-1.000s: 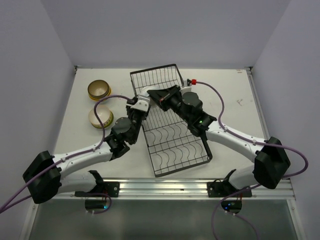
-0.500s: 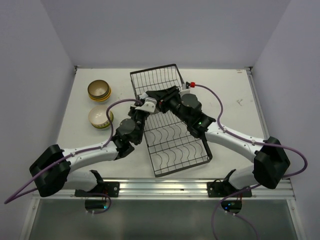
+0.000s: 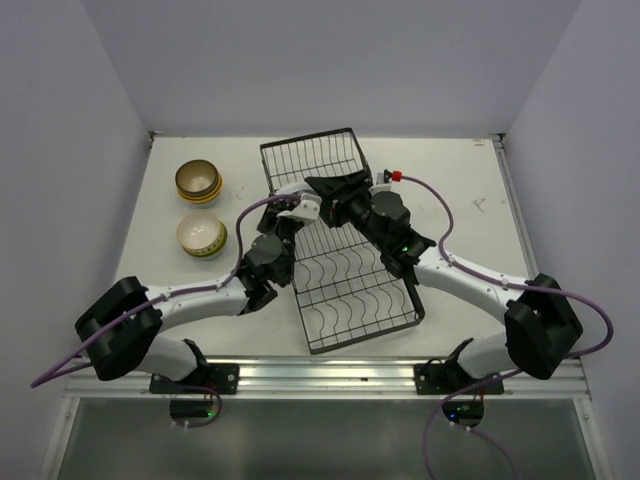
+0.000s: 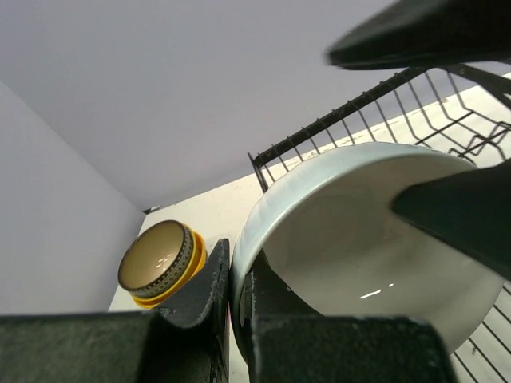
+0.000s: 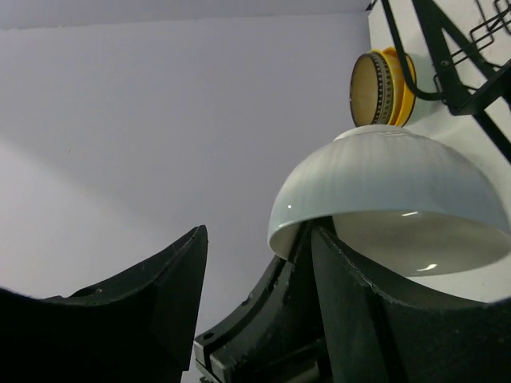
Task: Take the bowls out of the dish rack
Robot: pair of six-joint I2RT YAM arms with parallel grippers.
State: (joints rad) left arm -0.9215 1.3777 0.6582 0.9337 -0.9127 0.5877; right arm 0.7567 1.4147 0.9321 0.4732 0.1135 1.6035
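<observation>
The top view sits high above and behind the arm bases at 6 o'clock. It looks steeply down from far enough to take in the whole worktop (image 3: 450,190) and the full dish rack (image 3: 345,270), which runs from 11 to 5 o'clock.

The left wrist view is low and very near, facing out along the left pincer (image 4: 235,271). A pale bowl (image 4: 375,231) fills its 3 o'clock half, and the patterned bowl stack (image 4: 160,263) lies at 8 o'clock.

The right wrist view is rolled sideways, close past the right pincer (image 5: 257,239). It meets the same pale bowl (image 5: 391,179) from its outer side, with the patterned bowl stack (image 5: 382,88) at 1 o'clock.

All three views share the patterned bowl stack (image 3: 198,181) and the rack wires.
</observation>
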